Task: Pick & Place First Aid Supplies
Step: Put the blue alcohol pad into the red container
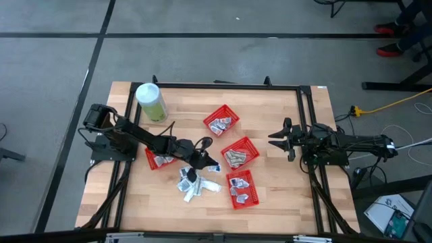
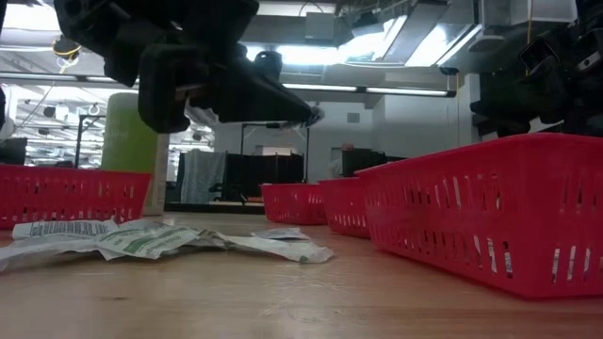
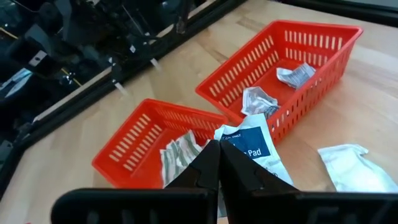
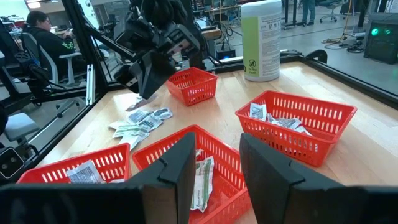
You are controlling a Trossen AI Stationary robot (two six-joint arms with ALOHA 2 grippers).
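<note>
Four red baskets (image 1: 222, 120) sit on the worktop (image 1: 270, 196), each holding a few first aid packets. Left tool (image 1: 214, 167) is raised above the worktop between the baskets, fingers pinched together on a white packet with a blue label (image 3: 254, 149). A loose pile of packets (image 1: 194, 185) lies on the wood just below it. Right tool (image 1: 276, 140) hangs at the worktop's right side, fingers parted, holding nothing. A green canister (image 1: 151, 102) stands at the far left corner.
</note>
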